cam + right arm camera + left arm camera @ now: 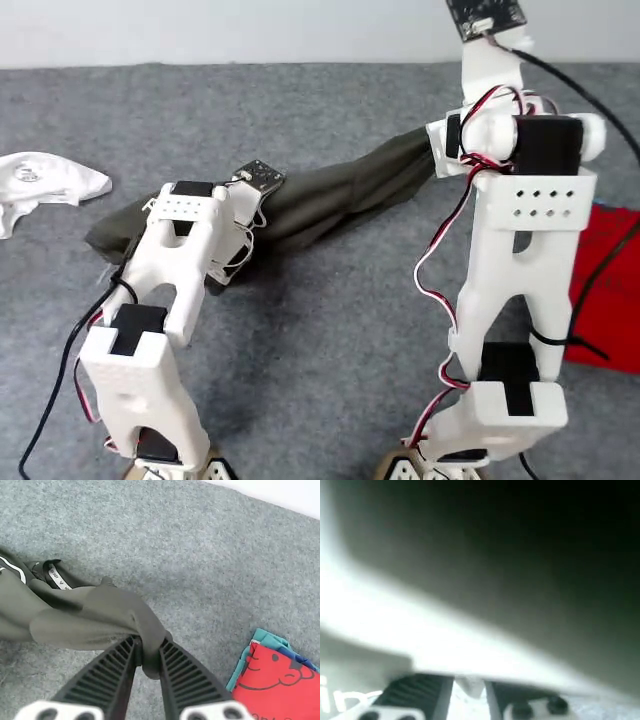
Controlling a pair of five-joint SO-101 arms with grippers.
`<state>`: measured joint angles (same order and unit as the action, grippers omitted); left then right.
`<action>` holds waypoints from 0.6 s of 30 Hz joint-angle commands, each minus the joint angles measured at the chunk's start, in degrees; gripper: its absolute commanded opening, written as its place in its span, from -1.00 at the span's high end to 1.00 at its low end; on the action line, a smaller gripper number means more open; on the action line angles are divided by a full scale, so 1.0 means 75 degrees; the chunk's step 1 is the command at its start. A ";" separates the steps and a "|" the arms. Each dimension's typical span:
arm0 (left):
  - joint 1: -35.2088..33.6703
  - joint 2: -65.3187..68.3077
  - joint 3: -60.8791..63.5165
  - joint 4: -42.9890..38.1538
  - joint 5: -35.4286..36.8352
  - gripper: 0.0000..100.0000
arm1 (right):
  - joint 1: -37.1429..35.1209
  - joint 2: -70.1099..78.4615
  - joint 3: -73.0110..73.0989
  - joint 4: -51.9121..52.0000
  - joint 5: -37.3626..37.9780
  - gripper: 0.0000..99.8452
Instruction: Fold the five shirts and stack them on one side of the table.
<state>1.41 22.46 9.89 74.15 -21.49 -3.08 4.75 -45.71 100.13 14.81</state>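
Right claw pinching the olive shirt
It bites a limp bunch; the shirt stretches across desk centre to the left claw at 9 o'clock, state unclear. Soft, light: grip hems.

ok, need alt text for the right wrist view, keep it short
The right tool is shut on a bunched fold of an olive shirt, which trails away across the grey table. A red shirt with a teal edge lies apart from it on the table.
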 commanded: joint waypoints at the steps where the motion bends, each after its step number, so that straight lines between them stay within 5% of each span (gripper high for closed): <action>1: -0.0176 -0.0340 -0.0416 0.0539 -0.0059 0.97 | 0.0111 -0.0147 -0.0105 -0.0088 -0.0035 0.98; 11: -0.0762 -0.3165 -0.2995 0.2719 -0.0059 0.97 | 0.0170 -0.0815 -0.0105 -0.0205 -0.0023 0.98; 18: -0.1547 -0.4712 -0.4683 0.3012 -0.0047 0.97 | 0.0791 -0.1799 -0.0105 -0.1037 -0.0023 0.98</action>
<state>-7.91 -6.64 -18.95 96.22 -21.58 0.44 -2.90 -45.71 96.00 14.81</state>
